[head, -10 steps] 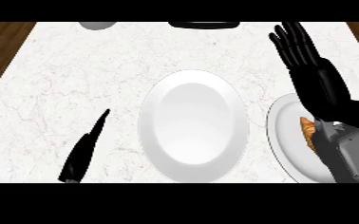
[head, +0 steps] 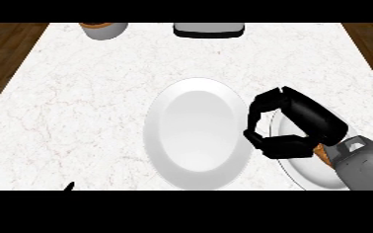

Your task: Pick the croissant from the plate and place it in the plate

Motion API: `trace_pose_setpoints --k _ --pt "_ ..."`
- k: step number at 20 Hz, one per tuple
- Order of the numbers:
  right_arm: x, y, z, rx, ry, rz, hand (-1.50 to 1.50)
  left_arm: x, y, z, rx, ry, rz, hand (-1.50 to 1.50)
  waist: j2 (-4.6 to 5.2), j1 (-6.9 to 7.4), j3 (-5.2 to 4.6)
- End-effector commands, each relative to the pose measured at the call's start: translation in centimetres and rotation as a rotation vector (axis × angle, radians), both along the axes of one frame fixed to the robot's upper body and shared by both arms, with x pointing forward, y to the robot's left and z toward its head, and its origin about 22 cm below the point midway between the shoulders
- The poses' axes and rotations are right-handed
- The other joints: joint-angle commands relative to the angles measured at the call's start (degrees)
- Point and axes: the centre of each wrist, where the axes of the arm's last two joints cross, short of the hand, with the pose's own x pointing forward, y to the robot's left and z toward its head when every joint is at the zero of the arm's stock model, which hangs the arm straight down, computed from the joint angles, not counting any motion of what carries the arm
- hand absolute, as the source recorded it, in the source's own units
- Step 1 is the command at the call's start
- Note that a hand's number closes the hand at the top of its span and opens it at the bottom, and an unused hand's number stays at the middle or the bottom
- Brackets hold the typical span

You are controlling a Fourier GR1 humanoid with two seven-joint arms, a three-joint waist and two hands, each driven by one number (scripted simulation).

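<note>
Sitting bare at the middle of the marble tabletop (head: 87,98): a white plate (head: 197,133). Lying just to its right, a second plate (head: 302,170), carrying the croissant (head: 322,153), showing only as a small golden-brown sliver. Hovering over that plate, the right robot hand (head: 280,128), fingers curling inward, not visibly gripping anything. Barely showing at the lower left edge, the left robot hand (head: 70,186); open or closed, impossible to tell.

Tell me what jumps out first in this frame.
The black right hand at mid-right, its fingers curled over the edge of the right-hand plate, with a bit of the croissant showing beside the wrist. Next, the large empty white plate at the counter's centre. At the far edge sit a small cup and a dark tray-like object.
</note>
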Motion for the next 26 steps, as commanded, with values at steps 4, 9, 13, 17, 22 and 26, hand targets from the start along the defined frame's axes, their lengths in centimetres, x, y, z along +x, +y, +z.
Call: trace_pose_setpoints --k 4,9,13,17,22,26 --pt "-2.9 -0.8 -5.7 -0.086 -0.001 -0.009 -1.5 7.9 -1.8 5.9 -0.15 -0.487 0.058 0.0 2.49 -7.11 0.2" --pt "-4.1 0.0 -6.4 0.037 -0.086 0.042 -1.5 7.1 -1.0 6.5 -0.133 -0.497 0.106 0.0 2.04 -8.42 0.11" --pt "-4.8 -1.3 -6.1 0.017 -0.247 0.058 -1.5 11.0 -0.3 9.4 -0.142 -0.608 0.13 0.0 2.87 -9.15 -0.15" --pt "-4.9 -3.7 -3.2 -0.227 -0.403 -0.021 -1.5 15.0 -0.1 12.5 -0.137 -0.639 0.111 0.0 2.9 -7.47 -0.42" --pt "-5.8 -6.5 -0.5 -0.614 -0.404 -0.183 -1.5 17.1 0.3 12.7 -0.125 -0.627 0.097 0.0 2.78 -6.63 -0.71" --pt "-8.1 -5.8 -0.1 -0.868 -0.327 -0.216 -1.5 18.8 -1.1 13.3 -0.135 -0.631 0.091 0.0 2.75 -6.39 -0.68"
